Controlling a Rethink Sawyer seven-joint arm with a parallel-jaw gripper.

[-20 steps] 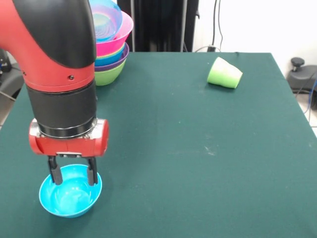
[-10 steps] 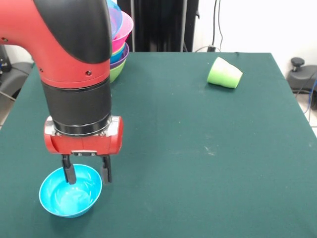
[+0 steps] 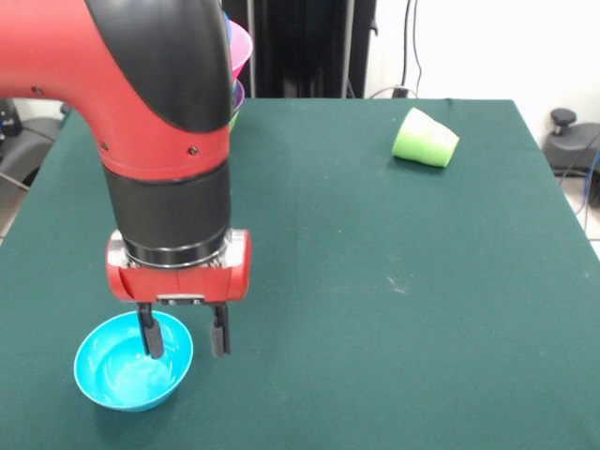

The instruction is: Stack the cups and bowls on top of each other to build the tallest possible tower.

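From my station I see the red and black arm reaching down over the near left part of the dark green cloth-covered surface point(image 3: 375, 309), its pincer point(image 3: 185, 337) hanging low with the two black fingers spread apart and pinching nothing. One finger point(image 3: 149, 337) shows against the small glossy cyan plastic bowl point(image 3: 127, 370), at its right-hand rim area, while the other finger hangs just outside that rim, so the bowl's rim shows between them; the outer tip is clear of the plastic, but I cannot tell whether the other tip touches it. The cyan bowl sits upright on the surface near the front left corner, mouth up, with nothing inside it. Well apart from it, toward the far right, the light green tapered plastic cup point(image 3: 425, 139) lies tipped on its side, its wider open end pointing to the far left and its narrow base pointing right and toward me. At the far left edge, mostly hidden behind the arm's bulky upper body, I can make out slivers of the nested tower of coloured plastic bowls point(image 3: 236, 66): a pink rim on top, a purple rim beneath it, and a thin strip of lime green lower down. Beyond the surface stand a dark cabinet and some cables against a pale wall.
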